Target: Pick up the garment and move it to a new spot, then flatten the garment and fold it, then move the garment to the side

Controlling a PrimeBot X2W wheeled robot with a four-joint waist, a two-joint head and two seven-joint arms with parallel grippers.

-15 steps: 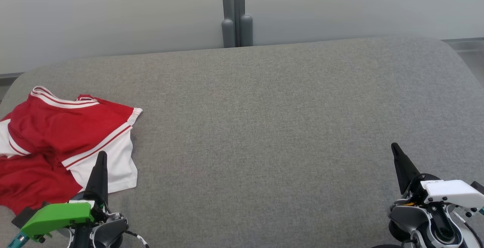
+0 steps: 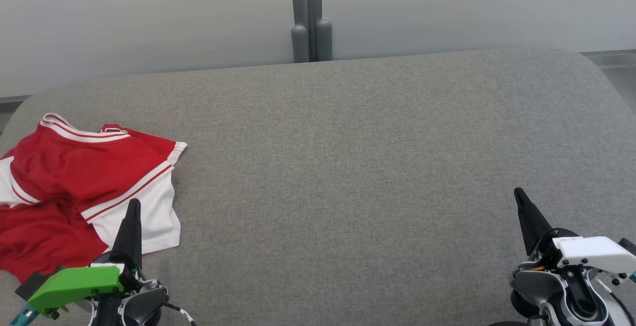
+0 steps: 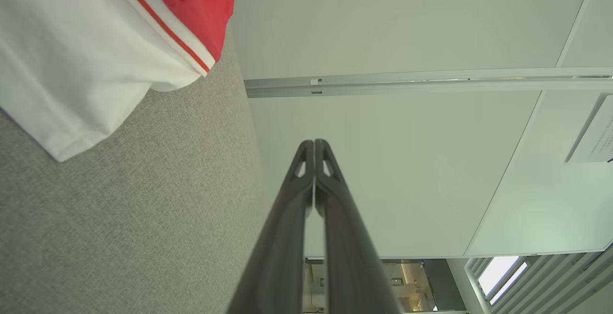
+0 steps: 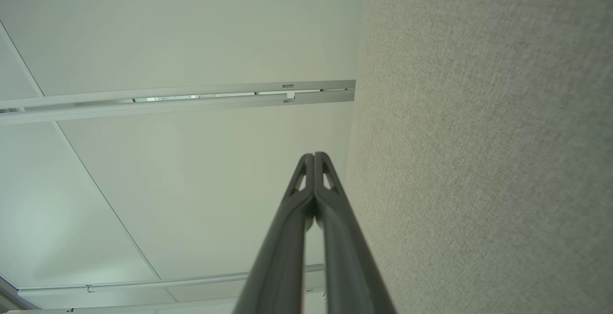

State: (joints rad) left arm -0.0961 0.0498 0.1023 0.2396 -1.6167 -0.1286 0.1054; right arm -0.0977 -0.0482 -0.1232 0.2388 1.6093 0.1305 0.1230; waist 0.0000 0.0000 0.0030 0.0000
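Nothing looks different from before. Your left tool [image 2: 133, 203] and right tool [image 2: 518, 193] are both pinched together. The garment [image 2: 74, 177] lies crumpled at the bench's [image 2: 348, 157] left edge.

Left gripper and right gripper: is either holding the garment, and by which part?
Nothing is held. The left gripper and right gripper are both shut on air; the garment lies loose on the grey surface.
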